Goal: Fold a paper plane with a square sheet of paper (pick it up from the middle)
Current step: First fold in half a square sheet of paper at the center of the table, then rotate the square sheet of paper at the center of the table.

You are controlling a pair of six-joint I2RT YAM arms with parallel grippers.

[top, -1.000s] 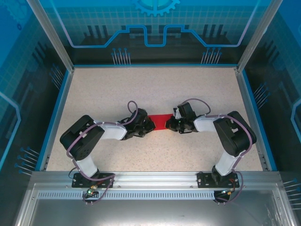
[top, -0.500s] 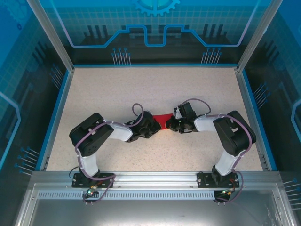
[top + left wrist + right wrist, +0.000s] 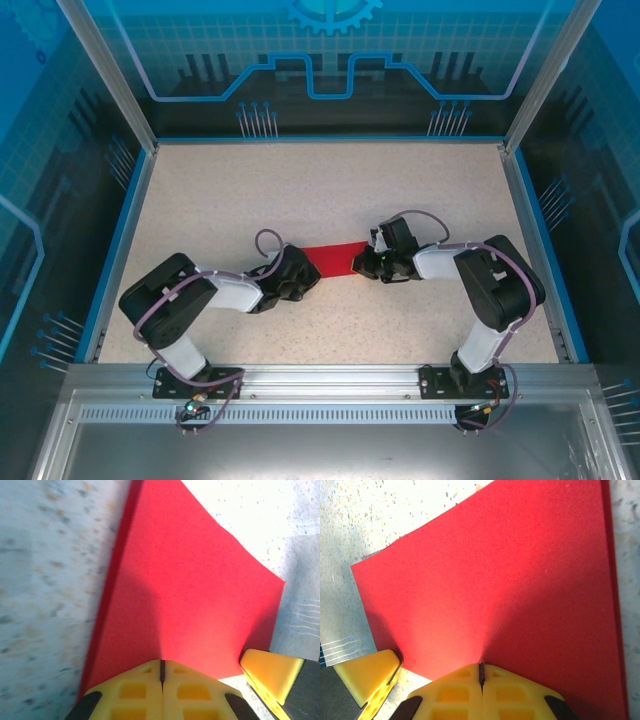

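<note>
Between the two grippers, near the middle of the speckled table [image 3: 330,180], lies the square sheet of paper [image 3: 331,260]. It is bright red and reads from above as a short slanted band. A low blue rim [image 3: 330,139] walls the table on its far side and both flanks, and the sheet and both arms sit inside it.

The left gripper [image 3: 305,274] meets the sheet's left end, and the right gripper [image 3: 362,265] meets its right end.

From the left wrist, both yellow fingers sit together over the sheet's near edge. The other [image 3: 272,672] gripper stands off to the side, its tip just at the sheet's near corner, with bare table showing between the two. The jaws are shut. A darker doubled strip runs down the sheet's left edge in this view.

From the right wrist the picture is mirrored. Both fingers sit over the near edge, again shut, and the other [image 3: 367,677] gripper is at the near-left corner. The darker strip runs along the right edge here.
</note>
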